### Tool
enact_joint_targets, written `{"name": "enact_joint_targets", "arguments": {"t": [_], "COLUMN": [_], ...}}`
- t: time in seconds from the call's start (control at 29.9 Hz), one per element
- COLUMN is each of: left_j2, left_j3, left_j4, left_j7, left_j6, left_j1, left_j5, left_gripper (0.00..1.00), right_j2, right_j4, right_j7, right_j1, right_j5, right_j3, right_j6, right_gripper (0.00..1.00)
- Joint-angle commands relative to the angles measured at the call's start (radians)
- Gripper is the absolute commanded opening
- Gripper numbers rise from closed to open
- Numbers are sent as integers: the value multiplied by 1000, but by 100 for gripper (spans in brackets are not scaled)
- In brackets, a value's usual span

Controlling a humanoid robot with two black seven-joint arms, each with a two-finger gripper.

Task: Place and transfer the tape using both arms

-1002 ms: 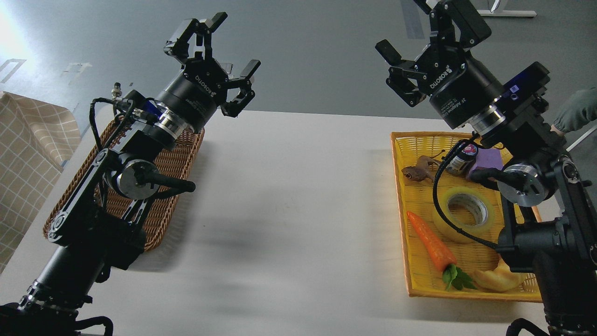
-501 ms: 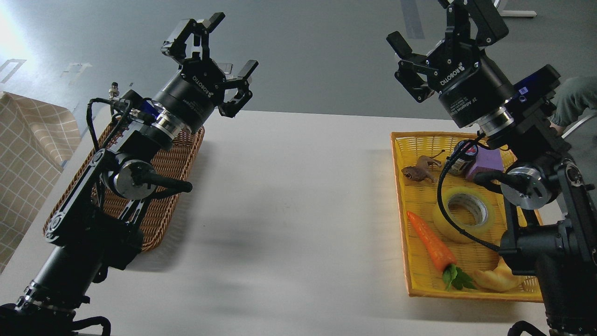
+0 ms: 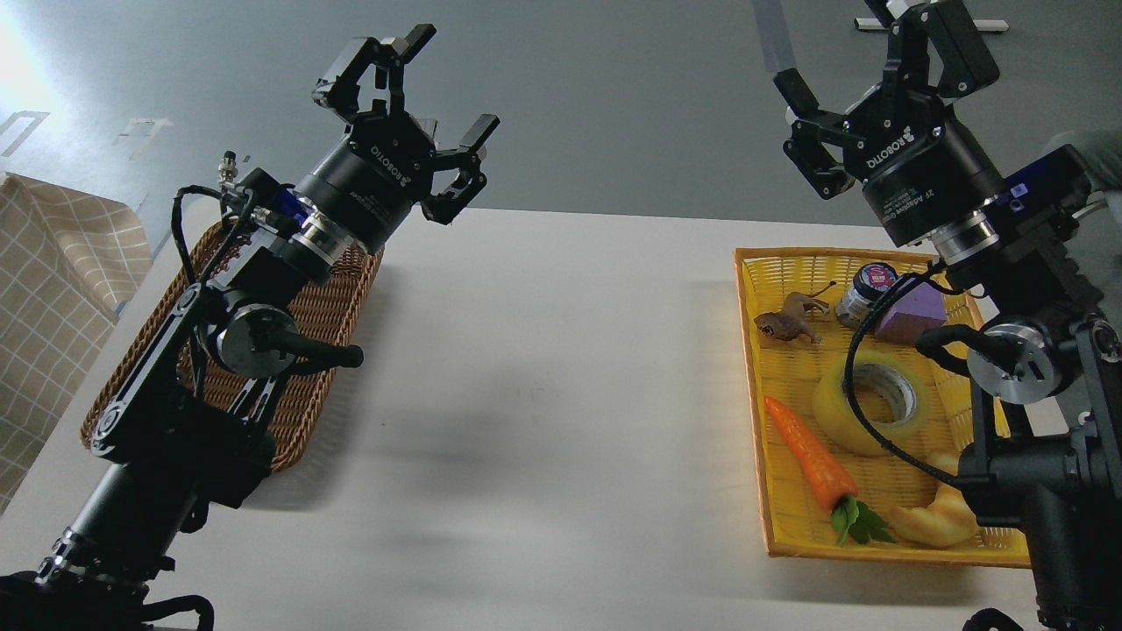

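Observation:
The tape (image 3: 869, 404), a wide translucent yellow roll with a grey-white core, lies flat in the yellow basket (image 3: 754, 350) at the right of the table. A black cable of my right arm crosses in front of it. My right gripper (image 3: 877, 66) is open and empty, raised high beyond the basket's far edge, well above the tape. My left gripper (image 3: 412, 92) is open and empty, raised above the far end of the brown wicker basket (image 3: 324, 307) at the left.
The yellow basket also holds a carrot (image 3: 811, 456), a croissant (image 3: 942, 521), a purple block (image 3: 912, 317), a small jar (image 3: 863, 292) and a brown toy animal (image 3: 786, 320). A checked cloth (image 3: 53, 289) lies at the far left. White tabletop (image 3: 561, 368) spans between the baskets.
My right arm has moved right, uncovering the jar and purple block. My left gripper has barely shifted. Both grippers stay open.

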Motion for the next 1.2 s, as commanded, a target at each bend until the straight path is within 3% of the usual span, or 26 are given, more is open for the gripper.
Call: {"name": "enact_joint_targets", "arguments": {"t": [0.0, 0.1, 1.07, 1.17], "left_j2": [0, -1, -1, 0], "left_j3": [-2, -2, -1, 2], "left_j4": [0, 0, 20, 20], "left_j7": [-12, -29, -29, -29], "left_j6": [-7, -6, -35, -43], "left_j1": [-2, 0, 2, 2], "left_j5": [-3, -7, -5, -5], "left_gripper": [98, 98, 98, 98], "right_j2": [0, 0, 0, -44], "right_j4": [0, 0, 1, 12], "right_j7": [20, 23, 23, 23], "right_j1": [3, 6, 14, 5], "right_j5": [0, 1, -9, -37], "right_j3": [10, 9, -8, -8], "right_j6": [0, 0, 0, 0], "right_gripper": [100, 100, 100, 100]}}
